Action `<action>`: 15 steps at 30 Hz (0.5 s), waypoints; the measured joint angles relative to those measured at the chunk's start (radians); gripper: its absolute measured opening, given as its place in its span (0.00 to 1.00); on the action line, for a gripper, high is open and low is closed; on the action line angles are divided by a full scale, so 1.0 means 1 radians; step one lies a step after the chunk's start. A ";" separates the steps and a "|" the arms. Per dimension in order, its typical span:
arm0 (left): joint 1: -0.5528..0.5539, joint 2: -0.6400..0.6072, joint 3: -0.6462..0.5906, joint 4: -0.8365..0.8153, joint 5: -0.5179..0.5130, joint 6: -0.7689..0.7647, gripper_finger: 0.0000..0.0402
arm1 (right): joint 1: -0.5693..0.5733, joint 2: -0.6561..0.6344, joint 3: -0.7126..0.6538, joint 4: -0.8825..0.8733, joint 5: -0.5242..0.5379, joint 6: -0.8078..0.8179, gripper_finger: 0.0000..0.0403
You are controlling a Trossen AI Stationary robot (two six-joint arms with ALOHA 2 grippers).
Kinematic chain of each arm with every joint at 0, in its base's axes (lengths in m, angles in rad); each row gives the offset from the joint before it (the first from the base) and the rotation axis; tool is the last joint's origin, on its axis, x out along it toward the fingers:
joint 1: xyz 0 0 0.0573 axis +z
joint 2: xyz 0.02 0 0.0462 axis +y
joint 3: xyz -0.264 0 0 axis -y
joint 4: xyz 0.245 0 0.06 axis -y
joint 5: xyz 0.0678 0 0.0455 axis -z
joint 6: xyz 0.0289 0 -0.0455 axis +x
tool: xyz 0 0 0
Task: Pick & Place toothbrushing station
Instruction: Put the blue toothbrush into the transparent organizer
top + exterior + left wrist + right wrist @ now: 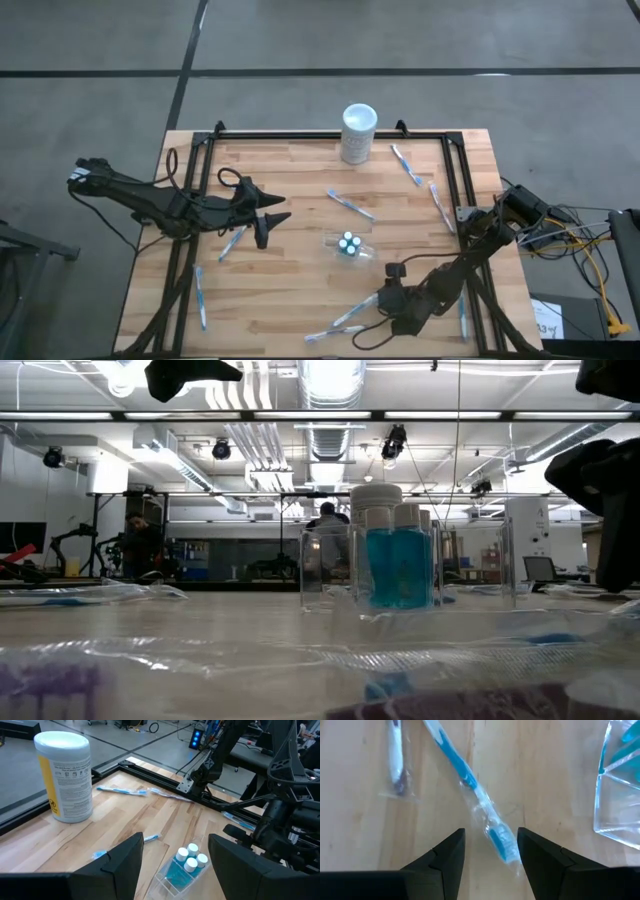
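My right tool (pixel 487 847) hangs low over the near right part of the wooden worktop (pixel 300 300), its fingers spread and empty, straddling a wrapped blue-and-white toothbrush (pixel 470 787) that lies slantwise between them. A second wrapped brush (pixel 395 755) lies just beside it. My left tool (pixel 268 222) waits above the left half of the worktop, released and holding nothing, pointed toward the clear cup (pixel 347 246) in the middle, which already stands with four teal tubes (pixel 189 861) in it. Other brushes lie scattered: one near the cup (pixel 350 204), two by the right rail (pixel 406 165), two on the left side (pixel 200 296). A white cylinder (pixel 358 133) stands at the far edge.

The risk here, as I judge it, is the wrapper. The brush is thin, lies flat and sits at an angle to my fingers, so closing may catch only the loose film, or nudge the brush aside and let it slip out. Coming down too hard could jam my fingertips into the wood. The neighbouring brush is close enough to be dragged along. The cup looks light and top-heavy with its tubes, so a careless drop-in could tip it.
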 joint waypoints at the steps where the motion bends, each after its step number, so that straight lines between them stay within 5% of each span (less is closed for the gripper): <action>1: 0.000 0.000 0.000 0.000 0.000 0.000 0.57 | -0.004 0.000 -0.004 -0.003 0.000 -0.001 0.44; 15: 0.000 0.000 0.000 0.000 0.000 0.000 0.57 | -0.034 0.000 -0.062 0.098 -0.050 -0.001 0.44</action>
